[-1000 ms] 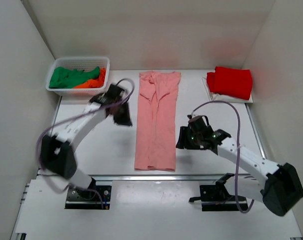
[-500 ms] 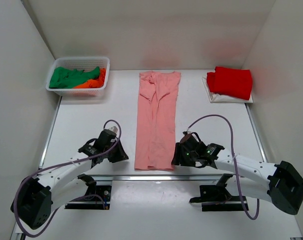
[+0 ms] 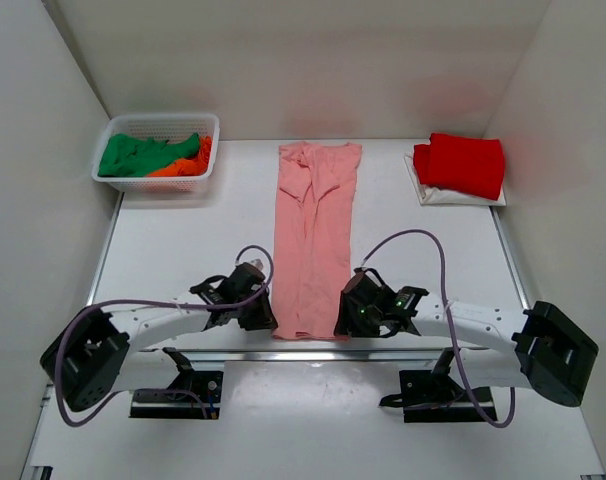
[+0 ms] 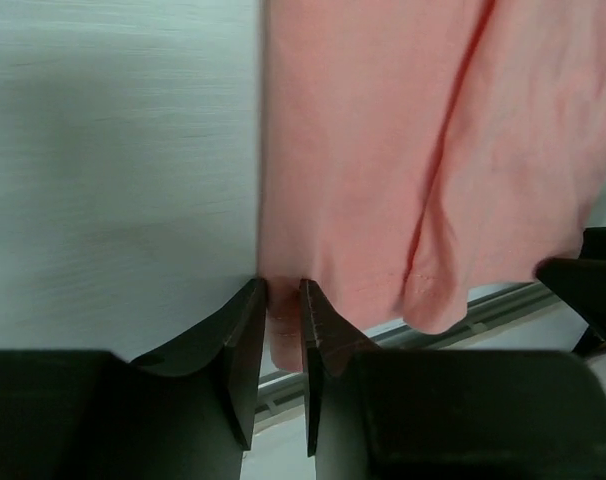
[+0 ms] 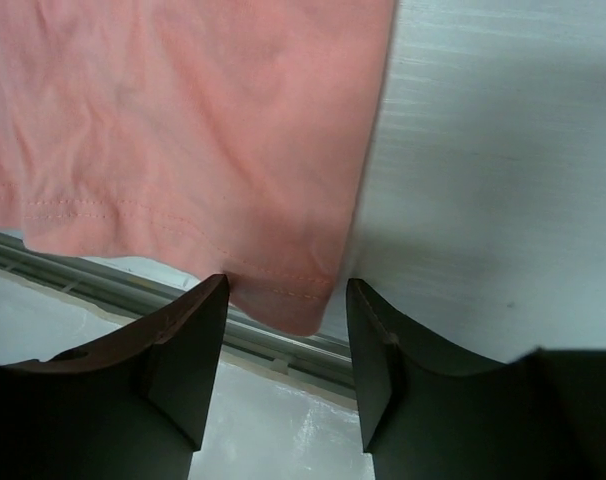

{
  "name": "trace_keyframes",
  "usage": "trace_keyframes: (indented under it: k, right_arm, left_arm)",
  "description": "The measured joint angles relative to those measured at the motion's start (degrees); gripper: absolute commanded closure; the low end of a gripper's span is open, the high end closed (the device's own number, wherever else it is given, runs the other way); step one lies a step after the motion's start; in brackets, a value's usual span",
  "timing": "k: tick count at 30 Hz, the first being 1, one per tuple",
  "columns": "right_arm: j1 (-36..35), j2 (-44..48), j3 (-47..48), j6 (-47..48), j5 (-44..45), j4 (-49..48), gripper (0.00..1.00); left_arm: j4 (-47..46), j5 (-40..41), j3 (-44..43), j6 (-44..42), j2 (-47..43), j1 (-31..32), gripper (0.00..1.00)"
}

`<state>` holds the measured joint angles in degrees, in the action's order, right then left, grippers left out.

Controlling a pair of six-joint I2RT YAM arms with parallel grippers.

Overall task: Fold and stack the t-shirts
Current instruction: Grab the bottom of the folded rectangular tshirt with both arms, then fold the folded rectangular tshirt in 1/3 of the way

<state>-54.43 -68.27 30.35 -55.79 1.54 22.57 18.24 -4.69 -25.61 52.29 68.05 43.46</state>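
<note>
The salmon-pink t-shirt lies folded into a long strip down the middle of the table, its hem at the near edge. My left gripper is closing on the hem's near left corner. My right gripper is open, its jaws on either side of the hem's near right corner without closing on it. The bright red t-shirt lies folded at the back right. The green t-shirt and the orange t-shirt lie bunched in the basket.
A white mesh basket stands at the back left. A white cloth lies under the red shirt. A metal rail runs along the table's near edge. White walls close the sides and back.
Both arms have swung from mid-table down to the near edge and inward to the pink shirt's hem corners. My left gripper is closing on the left corner.
</note>
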Motion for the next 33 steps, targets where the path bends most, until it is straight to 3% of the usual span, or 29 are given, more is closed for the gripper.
trace_keyframes:
  k: [1, 2, 4, 5, 15, 22, 26, 33]
  right_arm:
    - [-0.26, -0.52, 0.33, -0.17, 0.07, 0.11, 0.82]
    - [-0.42, -1.05, 0.59, -0.07, 0.09, 0.13, 1.00]
    - [-0.68, -1.95, 0.68, -0.94, 0.20, 0.63, 1.00]
    - [-0.66, -2.08, 0.66, -1.22, 0.24, 1.09, 1.00]
    - [2.23, 6.95, -4.94, -1.42, -0.87, 3.41, 1.00]
    - [4.94, 7.98, -4.92, 1.53, -5.44, 6.01, 0.99]
    - [9.35, 5.84, -0.48, 6.51, -8.79, 8.92, 1.00]
    - [21.70, -4.79, 15.65, 18.78, -14.60, 12.83, 1.00]
  left_arm:
    - [0.13, 0.15, -1.16, 0.11, 1.44, 1.16, 0.73]
    - [0.09, 0.26, -2.14, 0.31, 2.75, 2.23, 0.84]
    - [-0.02, 0.46, -3.67, 0.68, 5.25, 4.28, 0.98]
    - [-0.15, 0.37, -4.35, 0.68, 6.23, 5.09, 1.00]
    - [3.21, 0.46, -3.61, 0.31, 2.64, 5.16, 1.00]
    - [4.24, -0.26, -2.95, 0.37, 1.99, 6.05, 1.00]
    - [6.12, -1.20, -4.87, -0.04, 0.87, 4.74, 1.00]
    - [8.70, -4.52, -20.68, -4.61, 6.03, -5.49, 1.00]
